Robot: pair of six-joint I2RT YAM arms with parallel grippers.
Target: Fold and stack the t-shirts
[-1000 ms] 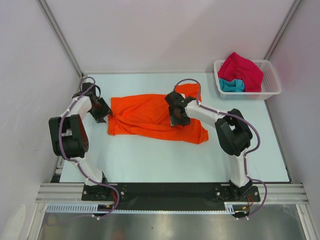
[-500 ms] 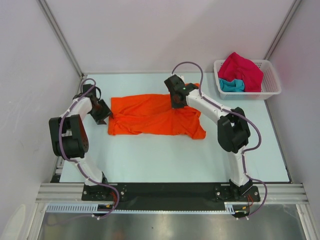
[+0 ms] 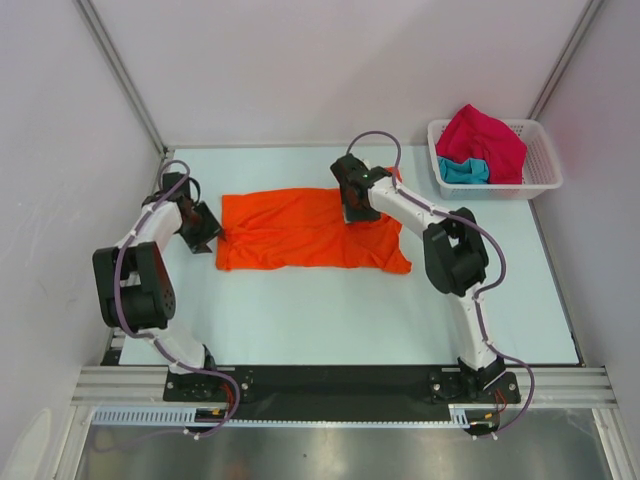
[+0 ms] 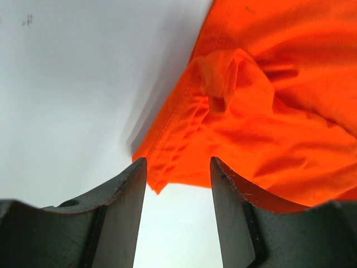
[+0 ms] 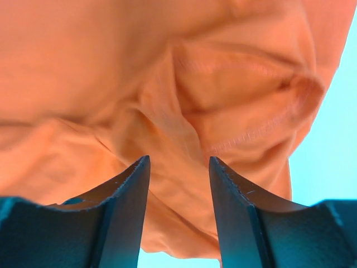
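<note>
Two t-shirts: crimson-pink one [image 3: 485, 138] and teal one [image 3: 463, 170] lay heaped in the basket [image 3: 530, 186].
Orange t-shirt [image 3: 300, 232]: lay spread flat, left of the basket.
Your right gripper [image 5: 179, 159]: stood parted above the shirt's basket-side end.
Your left gripper [image 4: 178, 161]: stood parted, empty, at the end farthest from the basket.

End effector [image 4: 177, 162] fingers apart, nothing pinched between them. Orange shirt [image 4: 268, 111] fills upper right, rumpled, with a small bunched fold near its stitched hem. Hem corner shows in the finger gap. Pale bench [image 4: 72, 84] on the left.
</note>
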